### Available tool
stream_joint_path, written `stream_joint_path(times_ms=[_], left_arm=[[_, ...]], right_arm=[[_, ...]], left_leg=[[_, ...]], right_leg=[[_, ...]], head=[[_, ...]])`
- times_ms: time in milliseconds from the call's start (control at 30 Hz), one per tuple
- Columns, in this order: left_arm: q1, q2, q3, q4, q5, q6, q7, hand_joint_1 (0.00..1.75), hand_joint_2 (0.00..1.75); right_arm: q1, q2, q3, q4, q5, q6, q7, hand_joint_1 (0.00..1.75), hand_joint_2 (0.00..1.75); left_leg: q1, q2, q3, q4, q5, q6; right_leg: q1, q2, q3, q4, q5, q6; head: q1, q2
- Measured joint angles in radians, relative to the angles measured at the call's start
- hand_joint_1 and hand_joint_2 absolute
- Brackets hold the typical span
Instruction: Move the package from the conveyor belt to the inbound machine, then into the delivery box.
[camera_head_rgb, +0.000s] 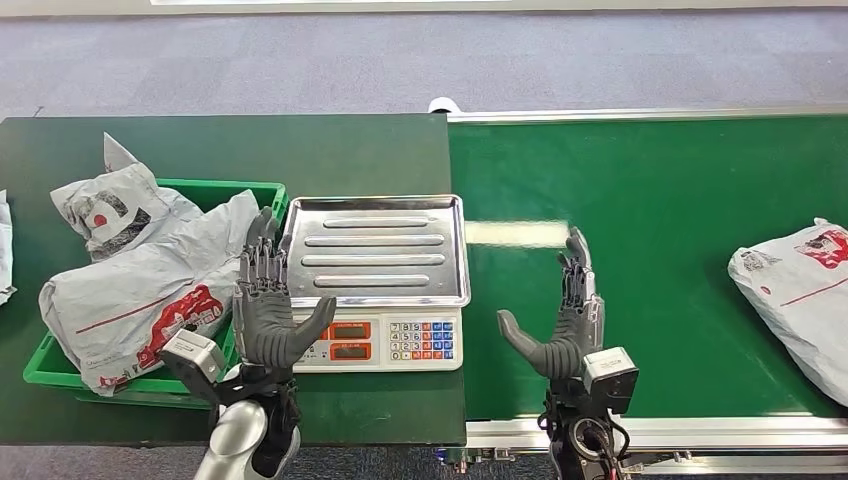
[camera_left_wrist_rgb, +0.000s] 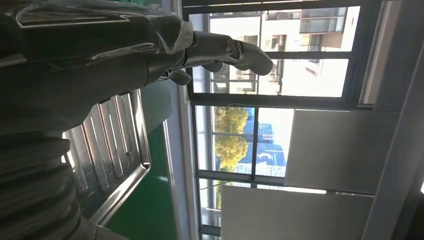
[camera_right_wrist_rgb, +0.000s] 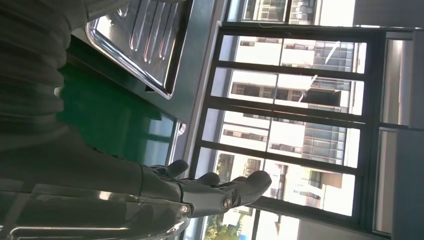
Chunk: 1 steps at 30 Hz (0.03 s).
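One grey plastic mail package with red print (camera_head_rgb: 795, 290) lies on the one green conveyor belt (camera_head_rgb: 650, 200). Two more grey plastic mail bags (camera_head_rgb: 140, 270) sit in the single green plastic crate (camera_head_rgb: 225, 187). One silver weighing scale with a ribbed steel tray (camera_head_rgb: 376, 250) stands alone. Two robot hands show, left hand (camera_head_rgb: 268, 300) and right hand (camera_head_rgb: 565, 320).

Both arms rise from six o'clock; the left robot hand (camera_head_rgb: 268, 305) and right robot hand (camera_head_rgb: 565, 320) stand upright, fingers apart toward twelve, holding nothing.
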Motion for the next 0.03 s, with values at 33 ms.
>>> stream_joint_path(times_ms=[33], left_arm=[[0.0,-0.001,0.0,0.005,0.001,-0.003,0.0,0.0,1.75]], right_arm=[[-0.002,-0.001,0.002,0.003,-0.001,0.0,0.0,0.0,1.75]], left_leg=[[0.0,0.0,0.0,0.0,0.0,0.0]], right_leg=[[0.0,0.0,0.0,0.0,0.0,0.0]], head=[[0.0,0.0]])
